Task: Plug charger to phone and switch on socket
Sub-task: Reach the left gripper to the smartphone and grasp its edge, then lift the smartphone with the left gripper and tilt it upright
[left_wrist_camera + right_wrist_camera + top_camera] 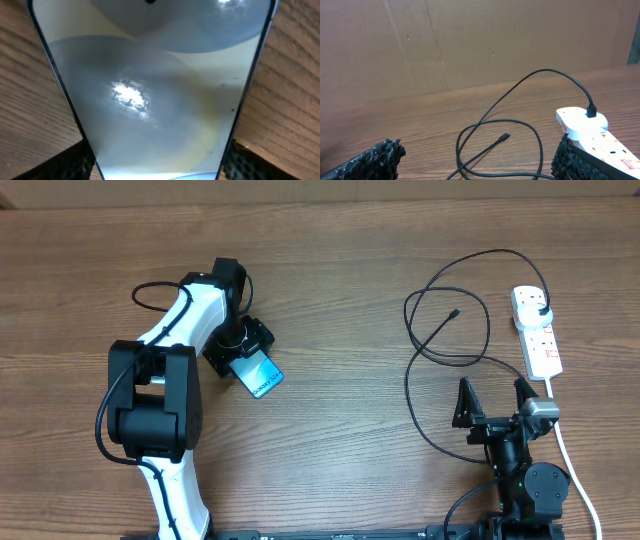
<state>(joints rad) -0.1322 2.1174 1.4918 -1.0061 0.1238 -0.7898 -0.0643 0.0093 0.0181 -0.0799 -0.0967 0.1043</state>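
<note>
My left gripper is closing on the phone, a slim phone with a light blue screen, at the table's left middle. In the left wrist view the phone fills the frame between my fingers. The charger, a thin black cable, loops at the right. Its connector tip lies free inside the loop and its black plug sits in the white socket strip. My right gripper is open and empty just in front of the loops. The right wrist view shows the tip, the strip and my open fingers.
The strip's white cord runs down the right side past my right arm's base. A brown cardboard wall stands behind the table. The left arm's black cable arcs beside its white body.
</note>
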